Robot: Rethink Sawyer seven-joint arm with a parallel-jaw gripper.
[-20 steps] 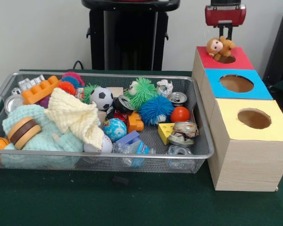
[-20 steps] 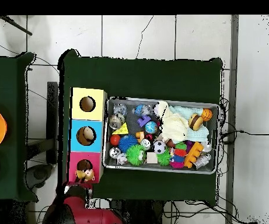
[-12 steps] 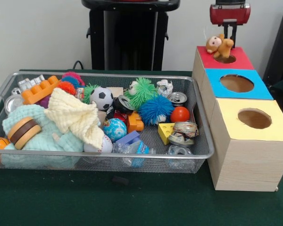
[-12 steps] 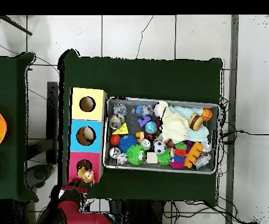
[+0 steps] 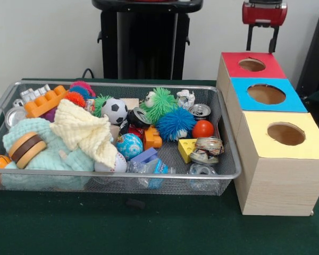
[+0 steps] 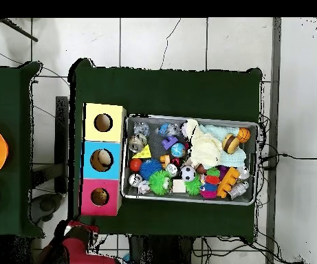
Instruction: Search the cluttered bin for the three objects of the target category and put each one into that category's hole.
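- While viewed from the front, the gripper [image 5: 262, 49] hung above and just behind the red box [image 5: 271, 66], its two fingers spread apart and holding nothing.
- Red hole [image 5: 252, 65] sat near the box's far end; only its inner wall showed from this side.
- Blue box [image 5: 295, 101] and yellow box [image 5: 308, 149] stood in a row with the red one, touching, each with a round hole on top.
- Wire bin [image 5: 226, 175] lay just beside the boxes, packed with clutter: soccer ball [image 5: 115, 110], green spiky ball [image 5: 162, 102], blue spiky ball [image 5: 175, 123], red ball [image 5: 202, 129], yellow cheese wedge [image 5: 186, 149], upright can [image 5: 200, 110], crushed can [image 5: 206, 150], cream cloth [image 5: 85, 130], orange block [image 5: 45, 102].
- From overhead, the gripper [image 6: 73, 227] was off the table edge, clear of the red box [image 6: 89, 199]; finger spread couldn't be told here.
- A tan shape showed inside the red hole [image 6: 100, 196]; what it was couldn't be told.
- Wire bin [image 6: 188, 117] lay beside the three boxes, its toys all inside the rim.
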